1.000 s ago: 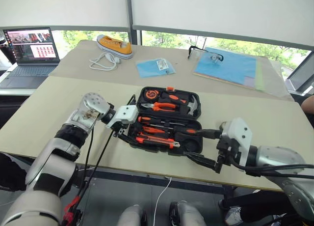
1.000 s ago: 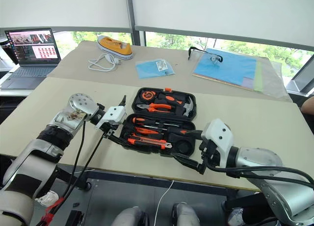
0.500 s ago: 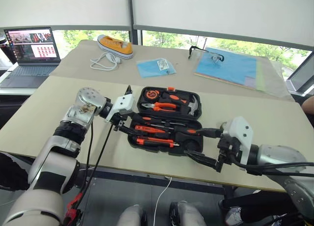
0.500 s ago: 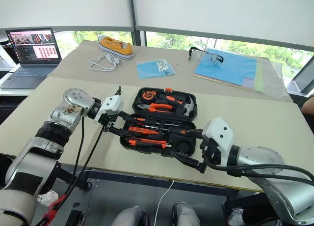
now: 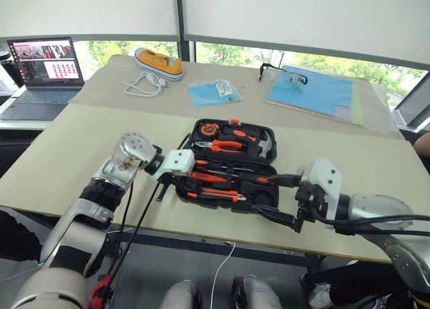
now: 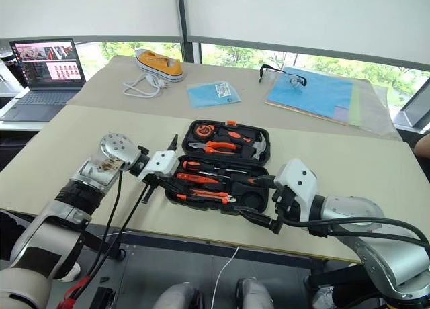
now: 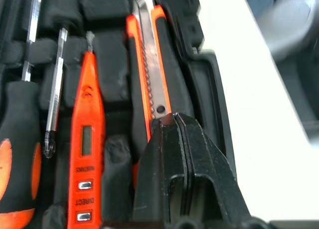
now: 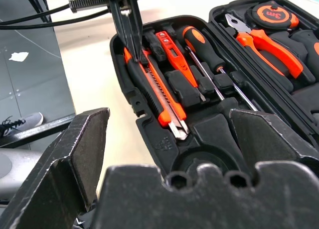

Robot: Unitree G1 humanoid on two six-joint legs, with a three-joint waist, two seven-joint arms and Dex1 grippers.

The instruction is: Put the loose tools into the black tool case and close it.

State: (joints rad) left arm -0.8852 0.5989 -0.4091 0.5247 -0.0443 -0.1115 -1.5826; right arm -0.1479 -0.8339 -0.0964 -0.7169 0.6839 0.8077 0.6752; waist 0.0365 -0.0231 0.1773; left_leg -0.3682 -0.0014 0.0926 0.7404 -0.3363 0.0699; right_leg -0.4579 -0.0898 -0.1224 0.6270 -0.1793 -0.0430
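Left gripper [image 8: 130, 37] jaws closed, tips pressing utility knife [image 7: 149, 74] butt, likely seating it in near slot of black tool case [image 5: 232, 205]. Right gripper [image 5: 285, 201] jaws wide, empty, at case's right end, likely bracing.

The orange tester screwdriver [image 7: 85, 154] lying in the black tool case [image 7: 209, 84] is showing small raised words beside its two metal buttons: one is reading "DIRECT", the other is too blurred to make out. The tape measure [image 8: 271, 13] in the case's lid is bearing "3m" in orange on its face's black centre. The laptop [image 5: 41, 77] screen's content is staying too small to read.
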